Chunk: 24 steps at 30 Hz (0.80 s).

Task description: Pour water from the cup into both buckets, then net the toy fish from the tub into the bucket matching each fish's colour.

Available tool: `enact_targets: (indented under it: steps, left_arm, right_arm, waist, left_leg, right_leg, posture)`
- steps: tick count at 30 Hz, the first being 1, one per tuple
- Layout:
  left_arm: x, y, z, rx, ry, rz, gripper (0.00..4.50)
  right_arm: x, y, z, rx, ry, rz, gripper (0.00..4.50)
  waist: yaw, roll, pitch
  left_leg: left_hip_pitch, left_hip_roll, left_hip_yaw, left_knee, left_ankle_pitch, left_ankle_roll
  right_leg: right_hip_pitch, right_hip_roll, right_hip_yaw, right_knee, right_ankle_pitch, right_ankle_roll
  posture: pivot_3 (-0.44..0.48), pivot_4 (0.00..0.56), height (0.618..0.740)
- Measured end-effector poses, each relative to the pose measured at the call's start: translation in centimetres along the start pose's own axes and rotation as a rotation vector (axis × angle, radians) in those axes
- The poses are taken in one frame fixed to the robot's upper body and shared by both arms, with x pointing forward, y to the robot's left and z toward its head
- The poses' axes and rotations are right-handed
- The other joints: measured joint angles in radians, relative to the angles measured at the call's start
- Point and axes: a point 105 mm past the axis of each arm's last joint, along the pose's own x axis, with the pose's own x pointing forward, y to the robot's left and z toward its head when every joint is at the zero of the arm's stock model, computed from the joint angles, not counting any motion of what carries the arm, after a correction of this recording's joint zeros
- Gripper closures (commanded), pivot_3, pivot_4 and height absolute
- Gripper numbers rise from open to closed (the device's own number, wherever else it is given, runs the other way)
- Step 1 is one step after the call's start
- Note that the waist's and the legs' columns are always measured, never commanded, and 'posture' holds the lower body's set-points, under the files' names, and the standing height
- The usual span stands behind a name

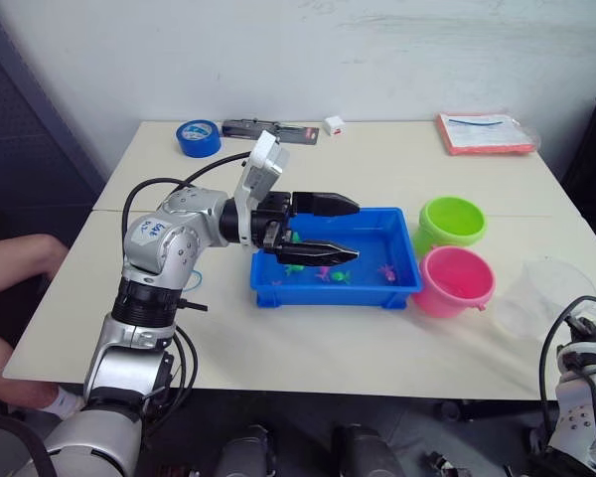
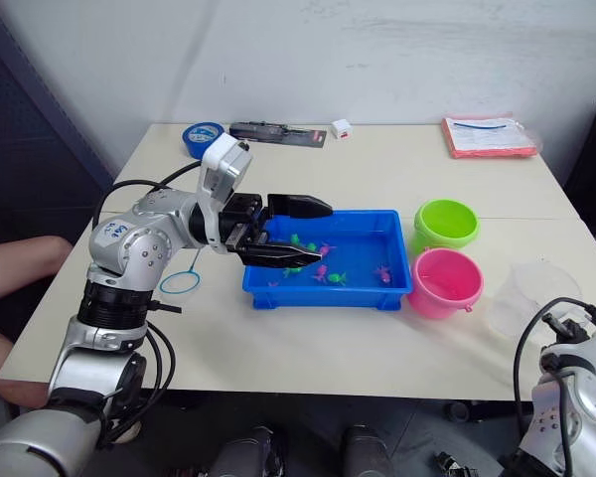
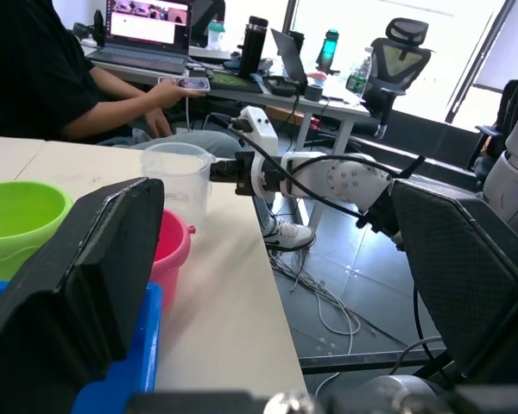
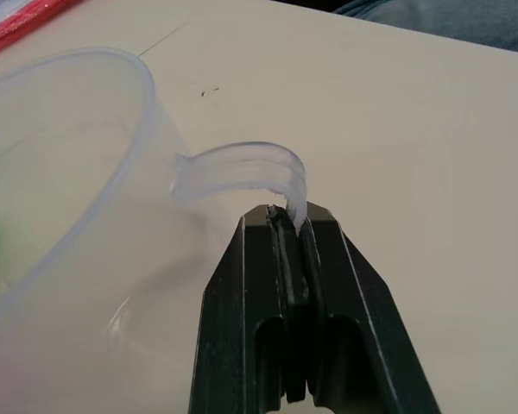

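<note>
My left gripper [image 1: 356, 231] hangs open over the left half of the blue tub [image 1: 328, 291], nothing between its fingers. Several tiny green and pink toy fish [image 1: 323, 270] lie in the tub. The lime green bucket [image 1: 452, 221] and the pink bucket [image 1: 457, 278] stand just right of the tub. The clear cup [image 1: 541, 293] stands on the table right of the pink bucket. My right gripper [image 4: 289, 216] is letting go of the cup's handle [image 4: 242, 168]. The net [image 2: 182, 281] lies flat on the table left of the tub, partly behind my left arm.
At the table's far side lie a blue tape roll [image 1: 198, 136], a black tool [image 1: 268, 130], a small white box [image 1: 334, 124] and a red folder [image 1: 485, 133]. A person's knee [image 1: 20, 258] shows by the table's left edge.
</note>
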Motion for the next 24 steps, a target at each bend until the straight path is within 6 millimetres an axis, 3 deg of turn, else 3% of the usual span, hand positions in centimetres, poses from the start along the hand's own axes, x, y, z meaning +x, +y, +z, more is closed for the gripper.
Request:
enact_targets:
  steps: [5,9,15,17,20,24]
  left_arm:
    - [0.2,-0.1,0.3,0.002,0.001,-0.017,0.00]
    - [0.4,0.0,0.4,-0.002,-0.006,-0.029,0.00]
    - [0.4,0.0,0.3,-0.004,-0.013,-0.030,0.00]
    - [0.0,0.2,0.1,-0.009,-0.009,-0.006,0.00]
    - [-1.3,0.8,-0.5,-0.028,-0.013,0.085,0.00]
    - [-5.8,1.6,-2.7,-0.066,0.004,0.346,0.00]
  right_arm:
    - [-1.1,-2.7,-1.4,-0.037,0.036,-0.095,0.06]
    - [-3.2,-3.5,-1.4,-0.117,0.034,-0.085,0.06]
    - [-6.0,-2.0,2.4,-0.212,-0.094,-0.004,0.06]
    - [-6.4,1.1,5.5,-0.279,-0.179,0.178,0.06]
    - [-8.2,7.5,9.5,-0.391,-0.297,0.522,0.06]
    - [-10.1,14.8,9.2,-0.552,-0.219,0.966,0.06]
  waist:
    - [0.000,0.000,0.000]
    - [-0.002,0.001,0.000]
    - [-0.002,-0.001,0.000]
    - [-0.007,0.000,0.000]
    - [-0.008,-0.007,0.000]
    - [-0.006,-0.010,0.000]
  left_leg:
    - [-0.001,0.000,0.000,-0.001,0.000,0.000]
    - [-0.002,-0.001,0.001,-0.006,0.000,0.000]
    - [-0.002,-0.001,0.001,-0.010,0.001,-0.001]
    - [-0.002,-0.002,0.003,-0.011,0.001,-0.001]
    - [0.000,-0.001,0.002,-0.011,0.001,0.000]
    - [0.001,-0.001,0.002,-0.012,0.004,0.000]
  right_leg:
    - [0.000,-0.001,0.000,-0.001,0.000,0.000]
    - [-0.004,-0.001,0.002,-0.003,0.000,-0.001]
    - [-0.007,-0.001,0.002,-0.004,-0.001,-0.001]
    - [-0.006,0.000,0.005,-0.006,-0.001,-0.001]
    - [-0.006,0.003,0.006,-0.007,0.000,0.000]
    - [-0.007,0.004,0.007,-0.006,0.000,-0.001]
  posture:
    - [0.000,0.150,0.740]
    - [0.000,0.150,0.740]
    - [0.000,0.150,0.740]
    - [0.000,0.150,0.740]
    - [0.000,0.150,0.740]
    - [0.000,0.150,0.740]
